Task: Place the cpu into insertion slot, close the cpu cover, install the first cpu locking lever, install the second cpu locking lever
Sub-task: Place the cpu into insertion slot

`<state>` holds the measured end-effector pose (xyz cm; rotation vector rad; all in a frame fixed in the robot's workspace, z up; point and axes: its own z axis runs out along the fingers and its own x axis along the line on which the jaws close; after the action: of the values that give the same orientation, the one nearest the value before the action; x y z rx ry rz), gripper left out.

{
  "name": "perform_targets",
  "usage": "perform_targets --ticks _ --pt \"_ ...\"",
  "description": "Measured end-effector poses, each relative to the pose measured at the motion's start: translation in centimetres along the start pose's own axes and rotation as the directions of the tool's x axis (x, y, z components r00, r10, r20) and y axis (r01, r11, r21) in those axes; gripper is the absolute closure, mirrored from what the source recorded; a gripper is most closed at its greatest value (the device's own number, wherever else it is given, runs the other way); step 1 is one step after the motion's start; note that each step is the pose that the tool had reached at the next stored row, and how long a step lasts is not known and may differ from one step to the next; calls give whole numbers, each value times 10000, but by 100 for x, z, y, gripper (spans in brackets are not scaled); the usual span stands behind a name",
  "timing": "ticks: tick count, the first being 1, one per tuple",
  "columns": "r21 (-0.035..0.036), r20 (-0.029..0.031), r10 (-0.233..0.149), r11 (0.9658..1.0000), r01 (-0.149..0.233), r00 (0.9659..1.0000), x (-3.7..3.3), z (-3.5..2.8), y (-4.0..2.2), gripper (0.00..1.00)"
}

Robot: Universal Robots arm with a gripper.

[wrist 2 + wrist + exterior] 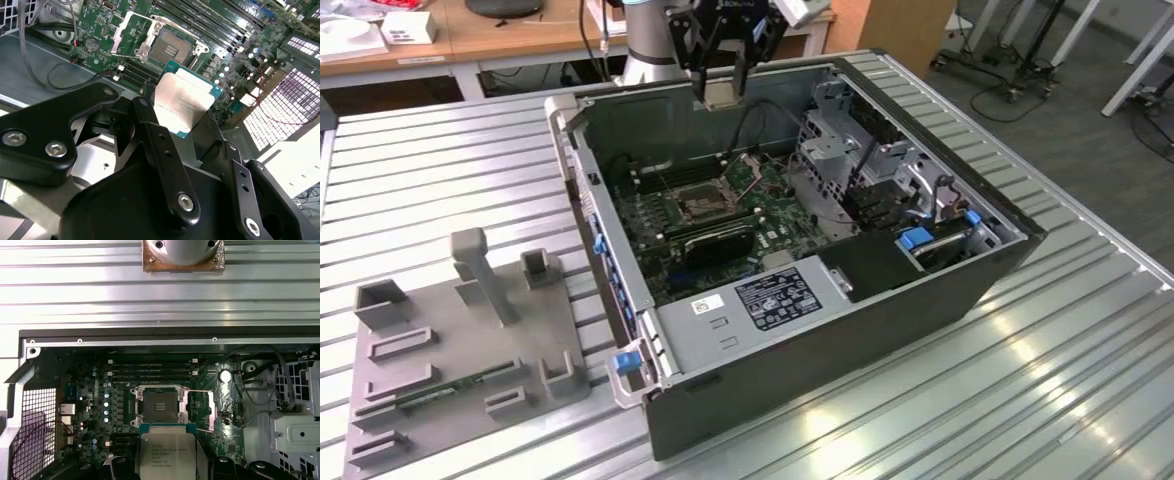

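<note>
Grip check: clamps the cpu [718,97] between the gripper [720,88] fingers | hangs over the computer case [854,330] far wall in the exterior view, well above the board [640,215] | looks down on a bare insertion slot [161,406], with the cpu cover [131,32] tipped up at its edge

Even overhead light fills the exterior view. Glare streaks the ribbed table [961,400] toward its edge at the exterior view's right, and the case [881,330] interior sits in shade. In the second wrist view the cpu [182,102] gleams and the grille [285,100] washes out white.
</note>
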<state>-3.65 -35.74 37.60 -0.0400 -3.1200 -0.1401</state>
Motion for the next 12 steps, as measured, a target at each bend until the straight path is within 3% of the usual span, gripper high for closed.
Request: perform_targets --ticks 12 --pt "0 0 0 10000 0 10000 -1 41 -4 46"
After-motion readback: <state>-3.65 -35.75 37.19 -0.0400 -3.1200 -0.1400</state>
